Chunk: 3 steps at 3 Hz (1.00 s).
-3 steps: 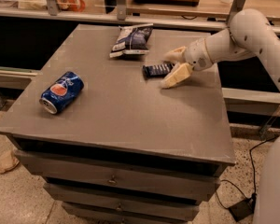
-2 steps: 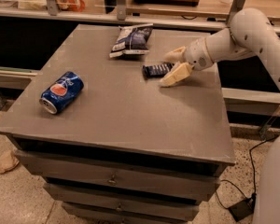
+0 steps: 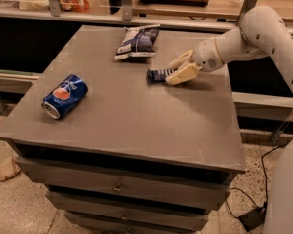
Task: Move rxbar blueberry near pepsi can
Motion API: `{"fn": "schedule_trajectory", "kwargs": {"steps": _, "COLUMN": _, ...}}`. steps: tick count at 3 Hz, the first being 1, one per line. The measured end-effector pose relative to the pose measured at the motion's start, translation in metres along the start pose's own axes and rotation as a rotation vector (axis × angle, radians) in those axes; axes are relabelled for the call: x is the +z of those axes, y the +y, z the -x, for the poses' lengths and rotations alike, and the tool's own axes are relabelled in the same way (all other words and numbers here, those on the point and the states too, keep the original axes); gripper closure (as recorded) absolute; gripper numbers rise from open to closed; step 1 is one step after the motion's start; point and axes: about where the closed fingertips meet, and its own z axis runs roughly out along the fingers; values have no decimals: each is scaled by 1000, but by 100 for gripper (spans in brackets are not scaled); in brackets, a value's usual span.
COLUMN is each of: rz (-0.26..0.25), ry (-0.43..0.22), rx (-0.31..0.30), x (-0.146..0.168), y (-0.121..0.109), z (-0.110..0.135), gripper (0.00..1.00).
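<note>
The rxbar blueberry [image 3: 158, 75] is a small flat dark navy wrapper lying on the grey table [image 3: 127, 116], right of centre toward the back. My gripper [image 3: 177, 70] reaches in from the right, with its cream fingers [image 3: 181, 75] on either side of the bar's right end, which they hide. The pepsi can [image 3: 64, 96] lies on its side near the table's left edge, logo up, well apart from the bar and the gripper.
A crinkled blue-and-white chip bag [image 3: 137, 41] lies at the table's back, just behind the bar. The table has drawers [image 3: 118, 186] below its front edge. A shelf with clutter runs behind. A cable lies on the floor at the lower right.
The gripper has closed on the bar's right end. The can and chip bag have not moved.
</note>
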Motion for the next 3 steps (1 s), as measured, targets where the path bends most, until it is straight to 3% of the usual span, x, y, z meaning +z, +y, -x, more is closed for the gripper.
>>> {"fn": "schedule_trajectory", "kwargs": {"steps": 1, "rz": 0, "ry": 0, "rx": 0, "x": 0, "y": 0, "z": 1, "gripper": 100}}
{"fn": "schedule_trajectory", "kwargs": {"steps": 2, "rz": -4, "ry": -31, "rx": 16, "x": -30, "y": 48, "z": 26, "gripper": 100}}
{"fn": "schedule_trajectory", "kwargs": {"steps": 3, "rz": 0, "ry": -65, "rx": 38, "x": -61, "y": 111, "z": 62, "gripper": 100}}
